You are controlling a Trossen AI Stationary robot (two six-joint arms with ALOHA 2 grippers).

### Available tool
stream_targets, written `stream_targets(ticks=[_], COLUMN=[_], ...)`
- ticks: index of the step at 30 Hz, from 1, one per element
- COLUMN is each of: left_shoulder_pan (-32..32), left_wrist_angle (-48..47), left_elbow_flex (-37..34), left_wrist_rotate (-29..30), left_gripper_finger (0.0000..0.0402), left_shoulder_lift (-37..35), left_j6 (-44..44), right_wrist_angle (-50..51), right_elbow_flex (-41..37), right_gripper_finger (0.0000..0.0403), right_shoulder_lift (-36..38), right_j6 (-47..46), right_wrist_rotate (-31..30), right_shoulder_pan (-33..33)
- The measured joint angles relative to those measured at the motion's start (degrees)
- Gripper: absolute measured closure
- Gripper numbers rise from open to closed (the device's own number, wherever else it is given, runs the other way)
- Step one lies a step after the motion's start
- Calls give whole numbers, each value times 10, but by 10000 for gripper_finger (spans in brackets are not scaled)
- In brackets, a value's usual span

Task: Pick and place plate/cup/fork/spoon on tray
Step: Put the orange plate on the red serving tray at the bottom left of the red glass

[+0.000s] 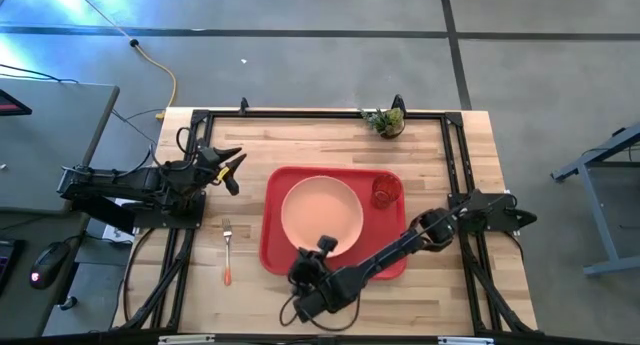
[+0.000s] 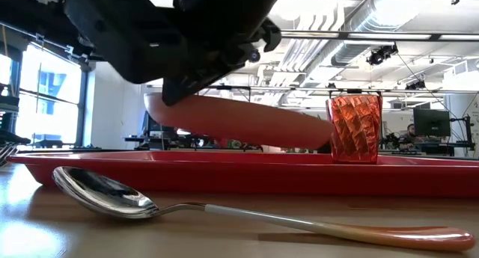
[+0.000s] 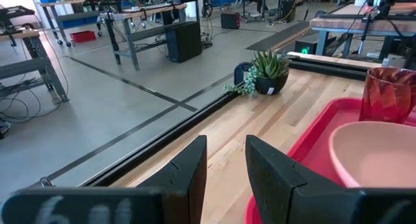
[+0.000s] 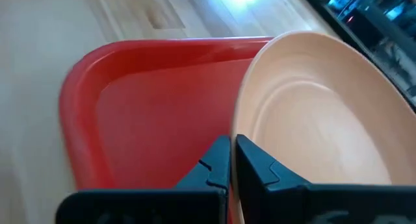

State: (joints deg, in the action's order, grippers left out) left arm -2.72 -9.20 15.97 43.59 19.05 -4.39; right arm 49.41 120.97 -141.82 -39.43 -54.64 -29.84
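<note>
The peach-pink plate (image 1: 322, 213) is over the red tray (image 1: 275, 225), with the red-orange cup (image 1: 386, 191) standing upright in the tray's far right corner. My right gripper (image 1: 325, 247) is at the plate's near rim, shut on it. In the low view the plate (image 2: 247, 123) is tilted, its left side raised. The fork (image 1: 227, 250) lies flat on the table left of the tray. The spoon (image 2: 224, 213) lies flat on the table in front of the tray's near rim; in the high view the right arm hides it. My left gripper (image 1: 232, 170) is open and empty, left of the tray. My right gripper pinches the plate's near rim (image 4: 238, 130) between its two fingers, one on the plate's inner side and one on its outer side. It comes from the table's near side, slanting down. The plate is tilted, the held side raised; the tray's rim hides whether its low side rests.
A small potted green plant (image 1: 385, 120) stands at the table's far edge, and also shows in the left wrist view (image 3: 268, 71). Bare wood lies left of the tray around the fork. A black frame rail runs along the table's edges.
</note>
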Motion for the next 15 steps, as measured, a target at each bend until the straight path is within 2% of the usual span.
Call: stream_targets(ticks=[3,6,7,10,15], left_shoulder_pan=[0,0,0,0,0], left_wrist_angle=[0,-1,-2,-5,-18], left_elbow_flex=[0,0,0,0,0], left_wrist_rotate=[0,-7,-10,-14,-14], left_gripper_finger=[304,304,304,304,304], left_shoulder_lift=[0,0,0,0,0], left_j6=[0,-2,-4,-5,-24], right_wrist_angle=[8,-1,-4,13,105], right_elbow_flex=[0,0,0,0,0], right_gripper_finger=[403,403,403,403,403], right_shoulder_lift=[2,2,2,2,2], right_j6=[-4,-10,-12,-12,-67], right_wrist_rotate=[54,161,178,174,162], right_shoulder_pan=[16,35,38,41,39])
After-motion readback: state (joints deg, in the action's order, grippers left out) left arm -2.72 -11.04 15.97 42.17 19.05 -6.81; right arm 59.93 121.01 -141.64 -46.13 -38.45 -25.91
